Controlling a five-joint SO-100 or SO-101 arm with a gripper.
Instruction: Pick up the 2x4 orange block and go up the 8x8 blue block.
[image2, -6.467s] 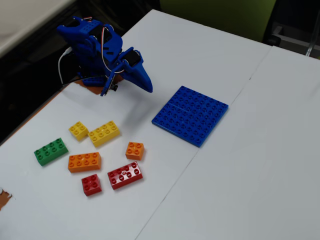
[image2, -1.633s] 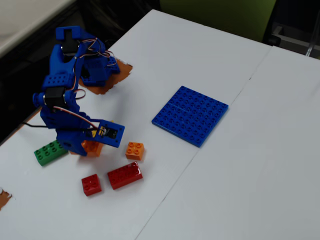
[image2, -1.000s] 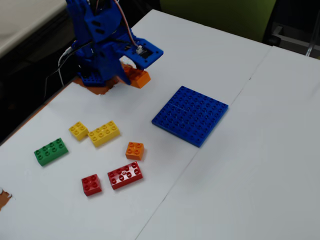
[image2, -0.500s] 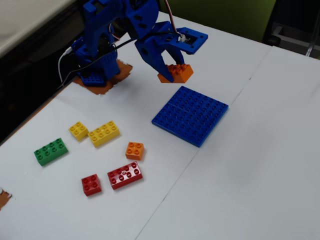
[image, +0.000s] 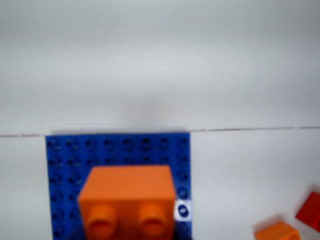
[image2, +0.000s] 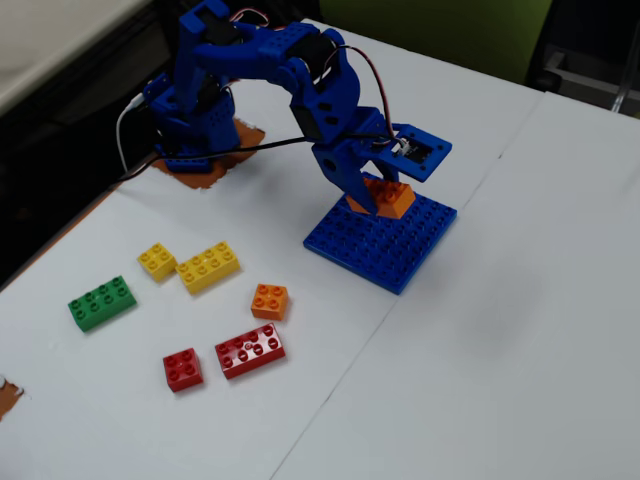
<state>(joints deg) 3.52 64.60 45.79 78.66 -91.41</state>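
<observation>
Fingers (image2: 378, 192) of the blue arm (image2: 300, 70) are clamped on the 2x4 orange block (image2: 390, 197), one finger visible against its near side in the fixed view. Block position: over the 8x8 blue block (image2: 385, 240), toward that plate's far edge; whether its underside touches the studs cannot be told from either view. The wrist view shows the orange block (image: 127, 200) end-on at the bottom of the picture, two studs facing the camera, with the blue plate (image: 62, 165) spread behind and to both sides of it. The plate lies flat on the white tabletop (image2: 500, 350), just beside a seam between two panels.

Loose bricks, fixed view, all well apart from the plate on the left half of the tabletop:
- yellow 2x4 brick (image2: 208, 266), with a small yellow brick (image2: 157, 260) just beside it
- green brick (image2: 102, 302), nearest the left edge
- small orange brick (image2: 269, 300)
- red 2x4 brick (image2: 250, 350), with a small red brick (image2: 183, 369) just beside it

Arm base (image2: 190, 140) stands on a brown patch at the far left edge of the tabletop. In the wrist view, a small orange brick and a red one show at the lower right corner.
</observation>
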